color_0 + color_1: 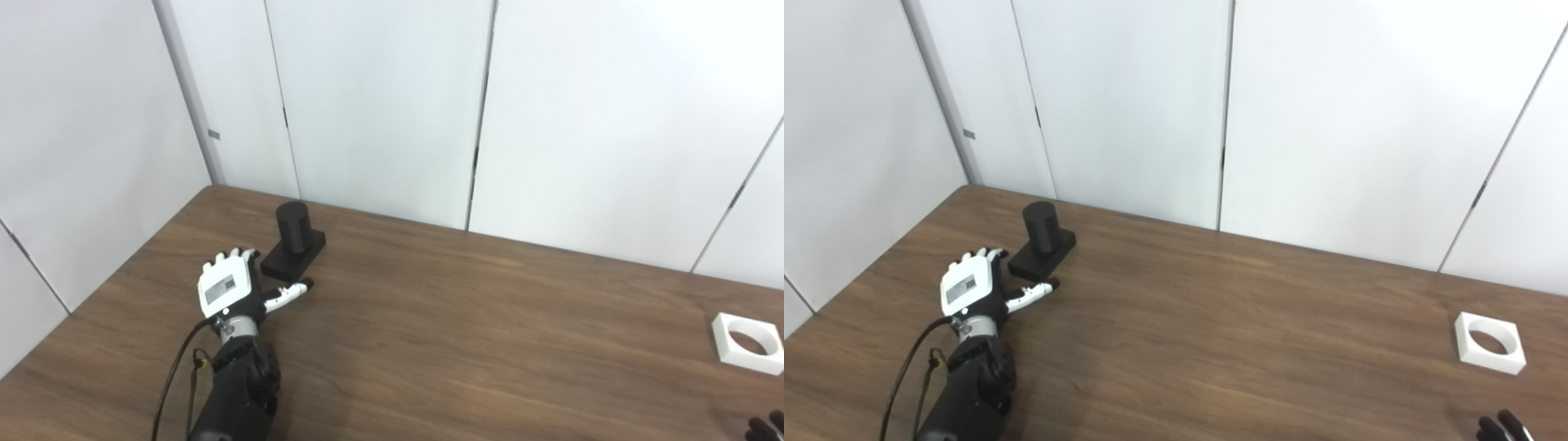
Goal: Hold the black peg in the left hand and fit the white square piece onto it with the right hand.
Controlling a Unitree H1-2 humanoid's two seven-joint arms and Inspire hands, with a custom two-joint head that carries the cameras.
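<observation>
The black peg stands upright on its flat black base at the back left of the brown table. My left hand lies just in front and left of the base, open, thumb stretched toward the base's near corner, holding nothing. The white square piece with a round hole lies flat at the far right; it also shows in the right eye view. Of my right hand, only dark fingertips show at the bottom right corner, in front of the white piece.
The brown wooden table meets white wall panels at the back and left. A black cable runs along my left forearm.
</observation>
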